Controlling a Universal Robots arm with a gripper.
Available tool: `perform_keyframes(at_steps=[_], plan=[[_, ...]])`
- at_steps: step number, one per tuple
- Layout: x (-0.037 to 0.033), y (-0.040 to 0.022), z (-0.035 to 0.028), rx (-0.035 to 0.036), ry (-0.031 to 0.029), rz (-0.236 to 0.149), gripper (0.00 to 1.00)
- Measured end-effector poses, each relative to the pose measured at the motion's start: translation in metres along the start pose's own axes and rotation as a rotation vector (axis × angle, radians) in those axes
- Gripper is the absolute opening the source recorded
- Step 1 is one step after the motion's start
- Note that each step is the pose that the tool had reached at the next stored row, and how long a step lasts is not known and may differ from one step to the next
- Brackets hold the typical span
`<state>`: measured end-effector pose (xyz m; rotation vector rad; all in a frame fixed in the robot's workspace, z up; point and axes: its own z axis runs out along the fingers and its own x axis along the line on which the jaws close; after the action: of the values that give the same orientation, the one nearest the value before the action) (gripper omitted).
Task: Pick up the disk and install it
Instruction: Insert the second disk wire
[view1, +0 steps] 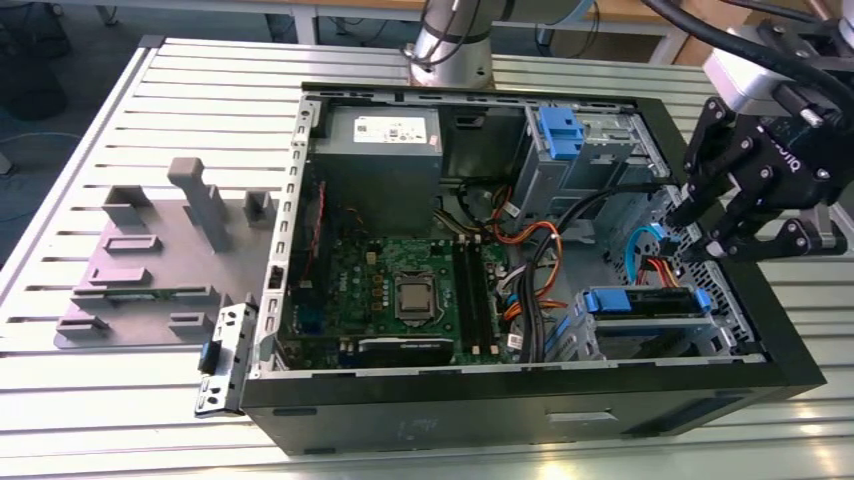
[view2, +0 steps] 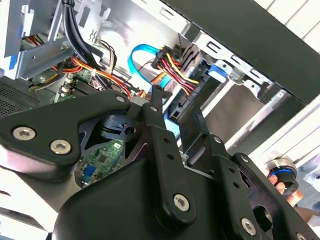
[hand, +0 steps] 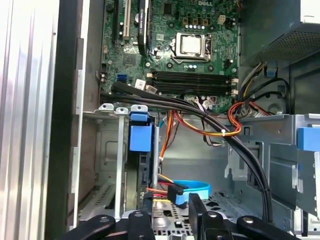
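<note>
The ribbed, pale aluminium desk (view1: 107, 110) is seen as brushed metal with a dull sheen, and the open black computer case (view1: 534, 390) is finished in matt painted metal with bare grey sheet steel inside. The black jointed claw (view1: 707, 215) is rendered in matt anodised metal fastened with shiny steel screws, and the green circuit board (hand: 170, 45) is shown with a smooth, slightly glossy lacquer. The blue latch piece (hand: 139, 134) is made of smooth plastic, while the grey moulded fixture tray (view1: 147, 260) is given a matt plastic look.
</note>
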<state>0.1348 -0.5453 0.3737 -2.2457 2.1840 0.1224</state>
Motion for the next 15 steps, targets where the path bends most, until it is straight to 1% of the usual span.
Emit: perform_keyframes(at_steps=[2,4,6,8,11,13,15], plan=[[-0.0028,0.0002,0.0027,-0.0001,0.0002,-0.002,0.41],[-0.0033,0.0001,0.0062,-0.0002,0.0013,-0.003,0.41],[-0.0033,0.0000,0.0087,-0.0004,0.0056,-0.003,0.41],[-0.0032,0.0000,0.0095,-0.0006,0.0111,-0.003,0.41],[-0.0031,0.0000,0.0110,-0.0007,0.0175,-0.003,0.41],[-0.0031,-0.0001,0.0121,-0.0007,0.0187,-0.003,0.41],[-0.0030,-0.0001,0.0131,-0.0008,0.0187,-0.003,0.41]])
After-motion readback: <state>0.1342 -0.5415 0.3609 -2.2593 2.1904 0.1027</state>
